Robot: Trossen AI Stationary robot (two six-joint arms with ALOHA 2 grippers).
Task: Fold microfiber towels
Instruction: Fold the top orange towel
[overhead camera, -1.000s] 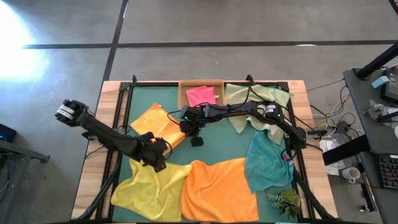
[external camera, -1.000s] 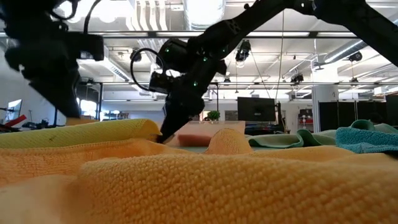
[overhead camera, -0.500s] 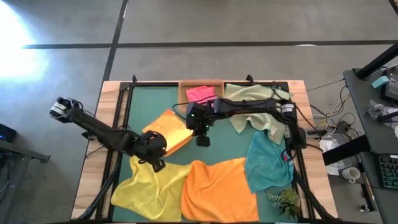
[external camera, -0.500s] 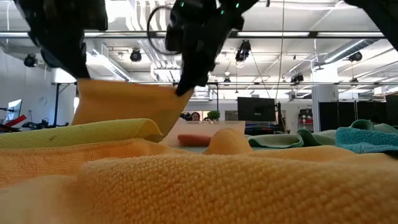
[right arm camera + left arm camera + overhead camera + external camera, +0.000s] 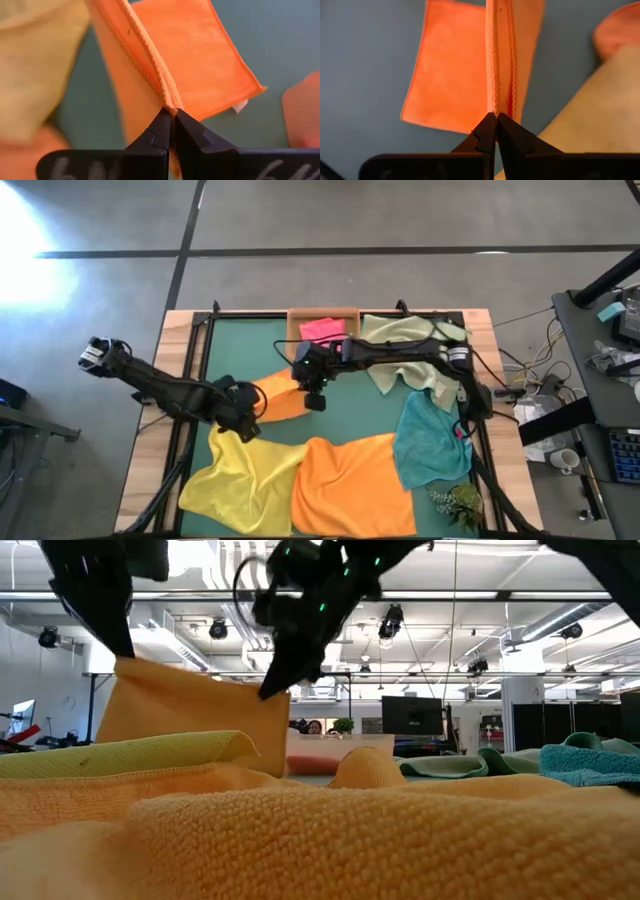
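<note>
An orange microfiber towel (image 5: 279,394) hangs between my two grippers over the green mat's middle; in the low view the orange towel (image 5: 190,725) is a sheet stretched from one to the other. My left gripper (image 5: 246,408) is shut on its left upper corner and my right gripper (image 5: 311,387) on its right upper corner. A yellow towel (image 5: 245,475), a second orange towel (image 5: 355,485) and a teal towel (image 5: 430,440) lie along the near edge. A pale green towel (image 5: 410,350) lies far right. A pink towel (image 5: 322,330) sits in the wooden tray. My left gripper pinches the orange towel's hemmed upper edge (image 5: 499,102) between its two fingertips, slanting down from the left. Two hemmed layers run side by side there. The cloth hangs below the fingers. My right gripper pinches the towel's other upper corner (image 5: 167,102) at its fingertips, slanting down from the right. Two layers meet there, and the edge between both grippers is drawn nearly straight (image 5: 200,690).
The wooden tray (image 5: 295,330) stands at the mat's far edge, just behind my right gripper. A small green plant (image 5: 455,502) lies at the near right corner. Bare mat (image 5: 230,345) shows far left.
Both grippers have risen, staying shut, and have lifted the orange towel's upper edge off the mat. The towel, which lay flat, now hangs as a sheet between them. My left gripper has also gone toward the far edge.
</note>
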